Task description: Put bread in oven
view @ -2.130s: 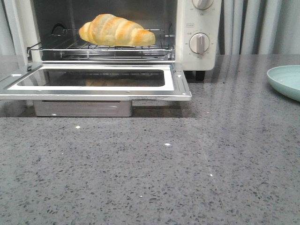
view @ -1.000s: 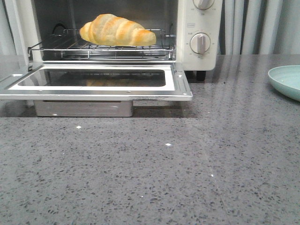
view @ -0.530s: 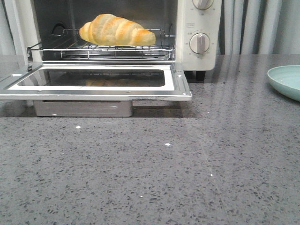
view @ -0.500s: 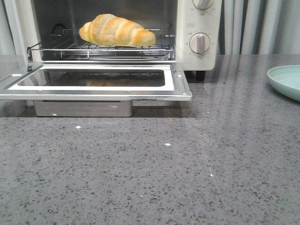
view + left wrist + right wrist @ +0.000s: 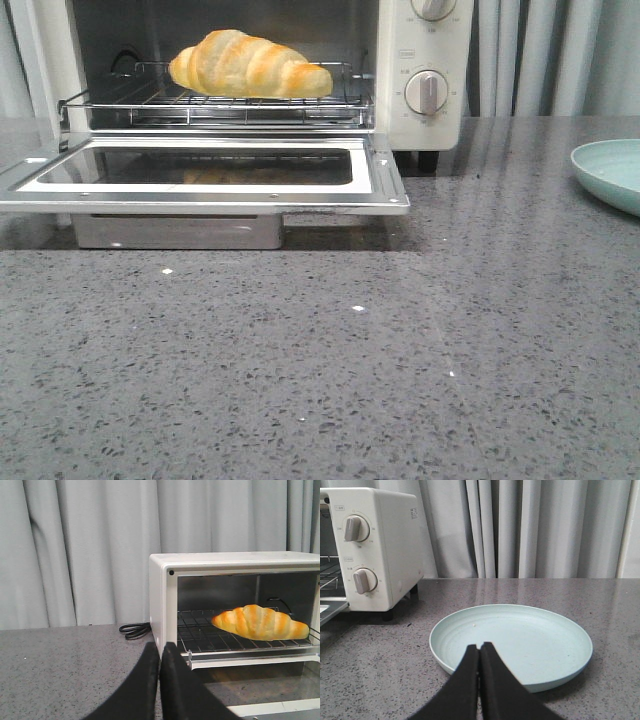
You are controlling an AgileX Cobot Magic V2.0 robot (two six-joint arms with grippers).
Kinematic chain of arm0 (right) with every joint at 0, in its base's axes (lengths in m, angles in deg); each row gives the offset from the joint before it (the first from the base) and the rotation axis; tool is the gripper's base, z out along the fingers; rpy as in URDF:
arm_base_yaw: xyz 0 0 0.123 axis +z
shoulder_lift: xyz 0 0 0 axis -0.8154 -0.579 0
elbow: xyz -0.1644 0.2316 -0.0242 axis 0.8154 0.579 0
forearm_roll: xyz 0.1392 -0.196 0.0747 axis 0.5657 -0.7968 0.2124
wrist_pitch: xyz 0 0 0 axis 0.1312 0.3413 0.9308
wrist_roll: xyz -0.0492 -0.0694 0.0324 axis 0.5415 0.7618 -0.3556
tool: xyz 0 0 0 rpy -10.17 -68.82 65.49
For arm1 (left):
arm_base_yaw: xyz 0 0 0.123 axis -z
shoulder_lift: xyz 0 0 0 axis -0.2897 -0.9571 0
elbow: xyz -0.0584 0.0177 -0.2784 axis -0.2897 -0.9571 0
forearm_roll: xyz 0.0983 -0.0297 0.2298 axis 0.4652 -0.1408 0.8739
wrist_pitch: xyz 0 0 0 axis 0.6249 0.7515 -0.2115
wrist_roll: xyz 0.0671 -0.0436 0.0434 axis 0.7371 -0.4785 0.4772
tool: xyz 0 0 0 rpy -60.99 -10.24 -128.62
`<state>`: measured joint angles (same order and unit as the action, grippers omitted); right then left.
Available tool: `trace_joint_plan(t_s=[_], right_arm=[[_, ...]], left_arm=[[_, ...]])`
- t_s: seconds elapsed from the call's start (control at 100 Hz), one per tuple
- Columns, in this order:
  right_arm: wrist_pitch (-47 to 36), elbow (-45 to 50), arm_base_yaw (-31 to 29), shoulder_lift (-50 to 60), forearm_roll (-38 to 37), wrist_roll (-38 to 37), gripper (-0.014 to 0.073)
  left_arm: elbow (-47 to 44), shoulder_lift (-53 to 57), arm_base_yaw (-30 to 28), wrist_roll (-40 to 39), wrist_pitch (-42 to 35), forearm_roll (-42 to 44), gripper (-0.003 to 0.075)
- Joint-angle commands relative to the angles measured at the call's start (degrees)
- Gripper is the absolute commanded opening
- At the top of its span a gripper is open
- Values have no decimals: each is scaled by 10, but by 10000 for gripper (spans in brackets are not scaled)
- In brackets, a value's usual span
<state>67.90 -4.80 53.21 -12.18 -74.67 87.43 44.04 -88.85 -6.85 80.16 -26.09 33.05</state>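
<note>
Almost nothing is changing across the last two seconds in the front view: the picture is only jittering by a hair, and the bread [image 5: 249,65] is lying exactly where it was, along the wire rack [image 5: 215,105] inside the oven [image 5: 425,75], its tapered end pointing toward 3 o'clock. That stillness is suggesting the placing step is already over.

Going from the left, the left claw [image 5: 159,652] is showing in its wrist view with its two black fingers pressed together and nothing between them, hanging near the oven's outer corner, well apart from the bread. A black cord [image 5: 134,629] is coiling on the bench [image 5: 330,360] beside the oven's side wall.

At the middle, the oven door [image 5: 205,175] is lying dropped open and level, its glass facing up, with the bread sitting behind it at about 12 o'clock.

Toward 3 o'clock, a pale green plate [image 5: 512,642] is sitting empty on the bench, well apart from the oven. The right claw [image 5: 479,652] is hovering just over the plate's near rim, fingers closed on each other and carrying nothing.

Judging by this, the bread is in; only shutting the door might be remaining.
</note>
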Motion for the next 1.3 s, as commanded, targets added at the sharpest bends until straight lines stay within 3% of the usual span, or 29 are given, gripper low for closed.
trace_joint_plan(t_s=[0.0,0.55,0.81,1.29], right_arm=[[-41,14,-3,11,-2,0,-49],[-41,14,-3,11,-2,0,-49],[-41,14,-3,11,-2,0,-49],[-41,14,-3,11,-2,0,-49]], left_arm=[[15,-11,-2,-3,-43,1,-21],[-58,2,-22,0,-48,-15,-21],[-142,51,-56,0,-161,-46,-21],[-158,51,-53,33,-142,-67,-21]])
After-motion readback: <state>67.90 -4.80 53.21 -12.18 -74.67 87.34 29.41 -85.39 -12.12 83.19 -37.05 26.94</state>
